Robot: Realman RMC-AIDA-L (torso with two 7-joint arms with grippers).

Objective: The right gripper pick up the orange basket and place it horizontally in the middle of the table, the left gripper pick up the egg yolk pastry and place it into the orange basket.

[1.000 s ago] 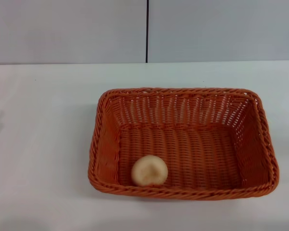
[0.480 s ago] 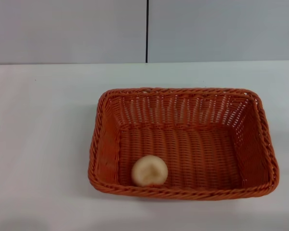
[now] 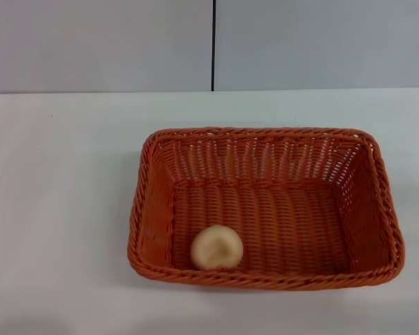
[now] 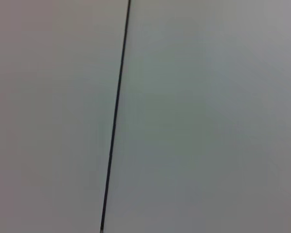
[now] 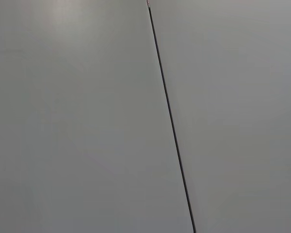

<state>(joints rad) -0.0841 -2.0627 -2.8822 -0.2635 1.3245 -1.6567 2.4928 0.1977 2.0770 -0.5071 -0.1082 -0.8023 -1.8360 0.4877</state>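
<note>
The orange basket (image 3: 265, 206) lies lengthwise across the white table (image 3: 63, 181), a little right of the middle, in the head view. Inside it, at the near left corner of its floor, rests the egg yolk pastry (image 3: 216, 248), a small pale round bun with a browner centre. Neither gripper shows in any view. Both wrist views hold only grey wall panels.
Grey wall panels (image 3: 98, 42) with a dark vertical seam (image 3: 213, 45) stand behind the table's far edge. The same seam crosses the left wrist view (image 4: 115, 116) and the right wrist view (image 5: 170, 116). Bare white tabletop surrounds the basket.
A faint shadow at the table's left edge has slid away. The basket and pastry have not moved.
</note>
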